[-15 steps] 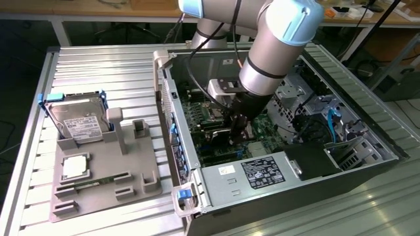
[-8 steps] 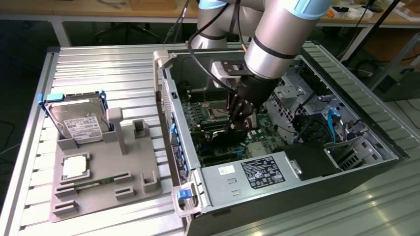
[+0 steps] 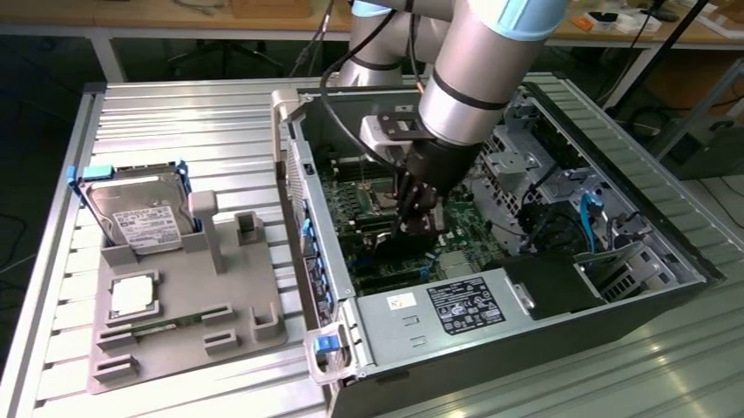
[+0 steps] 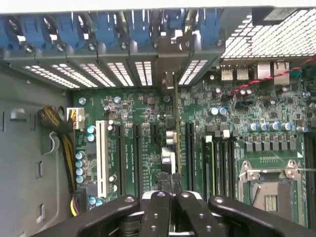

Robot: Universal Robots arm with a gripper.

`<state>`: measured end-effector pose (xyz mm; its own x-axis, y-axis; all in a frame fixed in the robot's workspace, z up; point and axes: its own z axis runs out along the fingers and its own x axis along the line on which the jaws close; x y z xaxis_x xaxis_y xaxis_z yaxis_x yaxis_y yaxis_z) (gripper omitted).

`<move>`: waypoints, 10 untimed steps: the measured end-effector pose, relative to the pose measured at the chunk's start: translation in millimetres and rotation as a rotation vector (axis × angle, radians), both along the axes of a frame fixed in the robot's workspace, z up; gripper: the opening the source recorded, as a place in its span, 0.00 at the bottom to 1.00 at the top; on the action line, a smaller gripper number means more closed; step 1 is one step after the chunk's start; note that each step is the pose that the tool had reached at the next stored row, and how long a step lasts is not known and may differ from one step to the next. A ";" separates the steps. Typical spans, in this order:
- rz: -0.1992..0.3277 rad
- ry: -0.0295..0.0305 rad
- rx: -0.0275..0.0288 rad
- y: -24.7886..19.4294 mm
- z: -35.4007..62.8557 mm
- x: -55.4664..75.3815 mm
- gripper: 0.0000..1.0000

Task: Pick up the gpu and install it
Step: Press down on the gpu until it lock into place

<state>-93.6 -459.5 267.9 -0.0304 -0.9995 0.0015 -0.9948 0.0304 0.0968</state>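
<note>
Inside the computer case, the end effector is clamped tight on the upright gpu above the motherboard.

The arm is a thick silver-grey metal tube with pale blue bands at its joints. A rounded joint housing behind it carries the same blue trim. Black cables run down alongside it. Below the tube sits a black cylindrical wrist section, with a light grey box-shaped module mounted beside it. The gripper is matte black, built of curved linkage bars with round pivot bolts, ending in slim black fingers.
</note>
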 end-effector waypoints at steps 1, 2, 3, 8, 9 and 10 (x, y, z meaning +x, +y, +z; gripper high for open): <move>0.000 -0.0014 0.0003 0.0 -1.6 -1.2 0.11; 0.000 -0.0026 0.0027 0.4 0.4 -2.8 0.11; -0.001 -0.0034 0.0045 0.5 3.5 -4.5 0.11; 0.000 -0.0023 0.0035 0.2 26.5 -26.0 0.11; 0.000 -0.0023 0.0034 0.2 27.5 -29.7 0.11; 0.000 -0.0022 0.0033 0.2 28.4 -34.5 0.11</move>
<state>-128.2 -459.3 296.3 -0.0309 -0.9995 -0.0018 -0.9950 0.0306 0.0947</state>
